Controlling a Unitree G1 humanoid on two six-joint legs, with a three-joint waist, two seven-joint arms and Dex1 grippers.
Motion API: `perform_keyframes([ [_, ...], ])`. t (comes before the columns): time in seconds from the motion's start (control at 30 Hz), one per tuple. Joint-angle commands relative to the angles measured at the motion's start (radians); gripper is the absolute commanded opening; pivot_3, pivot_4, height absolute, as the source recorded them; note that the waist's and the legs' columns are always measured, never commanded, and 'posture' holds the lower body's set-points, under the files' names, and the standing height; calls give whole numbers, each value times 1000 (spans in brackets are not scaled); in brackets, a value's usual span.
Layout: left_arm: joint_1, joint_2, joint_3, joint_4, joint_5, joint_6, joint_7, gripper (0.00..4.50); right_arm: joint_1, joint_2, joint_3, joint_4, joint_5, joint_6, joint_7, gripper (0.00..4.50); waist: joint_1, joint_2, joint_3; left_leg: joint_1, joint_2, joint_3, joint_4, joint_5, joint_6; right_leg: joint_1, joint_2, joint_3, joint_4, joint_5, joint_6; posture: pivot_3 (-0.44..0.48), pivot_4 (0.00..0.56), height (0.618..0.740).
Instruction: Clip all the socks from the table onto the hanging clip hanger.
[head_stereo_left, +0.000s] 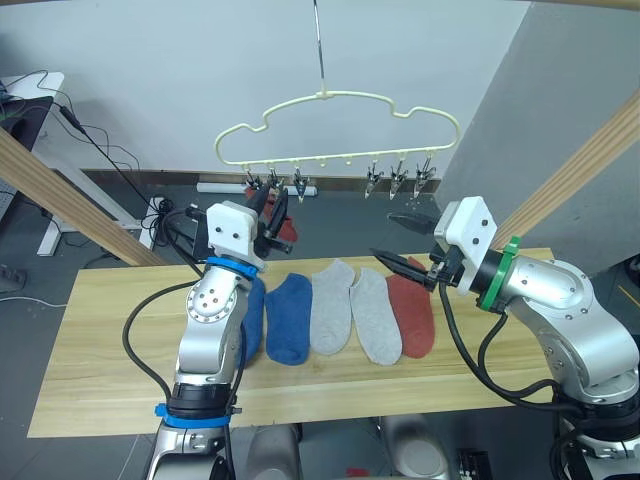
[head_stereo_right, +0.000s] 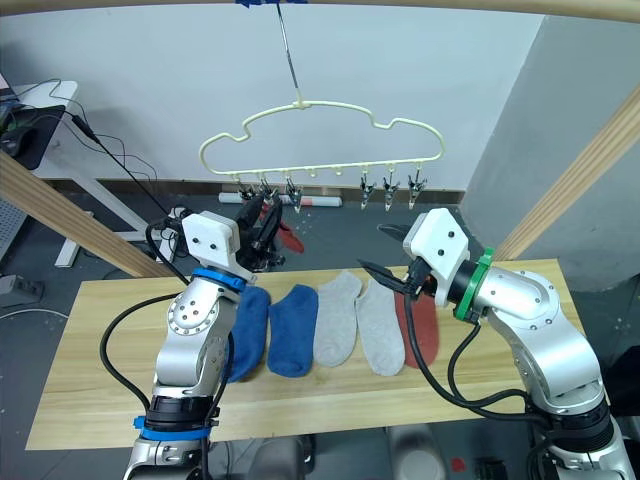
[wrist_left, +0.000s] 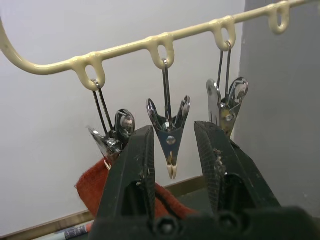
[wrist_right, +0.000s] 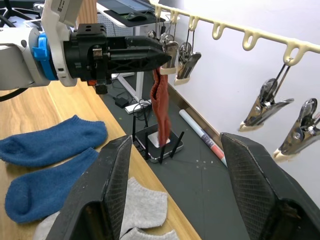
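While the left gripper (wrist_left: 172, 165) is raised to the left end of the thin pale yellow wire clip hanger (head_stereo_left: 340, 97), its two black fingers (wrist_left: 135, 170) stand narrowly apart on either side of a small shiny metal clip (wrist_left: 169, 131) and are not seen to touch it; the left wrist view shows this gap, which the head views cannot resolve. Behind the left finger, a brick red sock (wrist_right: 161, 107) of soft fabric hangs from the neighbouring clip; its upper edge is hidden by the finger in the left wrist view, whereas the right wrist view shows it hanging full length. The right gripper (head_stereo_left: 398, 243) is held above the right end of the sock row with its fingers spread wide and nothing between them. On the long light wooden table (head_stereo_left: 110, 330) lie five socks side by side: two blue socks (head_stereo_left: 288, 317), the leftmost partly covered by the left arm, two light grey socks (head_stereo_left: 332, 305), and a second brick red sock (head_stereo_left: 412, 312) partly behind the right arm. Three further clips (head_stereo_left: 398, 180) hang bare near the hanger's right end.
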Motion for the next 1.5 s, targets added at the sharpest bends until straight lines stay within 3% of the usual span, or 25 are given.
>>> perform_keyframes([
  [0.03,-20,-7,13,-3,8,-32,20,1377,1,-10,-25,-44,21,-19,-6,2941,0,0,0,0,0,0,0,0,0,0,0,0,0,0,0,-279,316,733],
  [0.77,-74,-22,14,3,-7,-22,43,1377,-23,-7,-10,-43,94,-28,-11,2941,-1,0,0,0,0,0,1,0,0,0,0,0,0,0,0,-277,315,733],
  [1.0,-79,-20,15,-2,-11,-22,39,200,-3,-15,-1,-39,82,-31,-14,2941,-1,0,0,0,0,0,1,0,0,0,0,0,0,0,0,-273,315,733],
  [1.27,-69,-11,15,-21,-12,-13,34,116,95,-25,38,52,-41,-47,-98,2941,0,0,0,0,0,0,1,0,0,0,0,0,0,0,0,-266,318,733],
  [1.37,-63,-2,12,-32,-10,-4,24,116,146,7,65,158,-133,-85,-179,3504,1,0,0,0,0,0,1,0,0,1,0,0,0,0,0,-262,319,733],
  [1.47,-58,10,9,-42,-12,5,8,116,168,54,103,288,-217,-141,-252,4470,1,0,0,0,0,0,1,0,0,0,0,1,0,0,0,-259,319,733],
  [1.5,-56,13,8,-44,-14,8,2,116,170,76,115,346,-244,-166,-278,4500,0,0,0,0,0,0,1,0,0,0,0,0,0,0,0,-259,319,733],
])
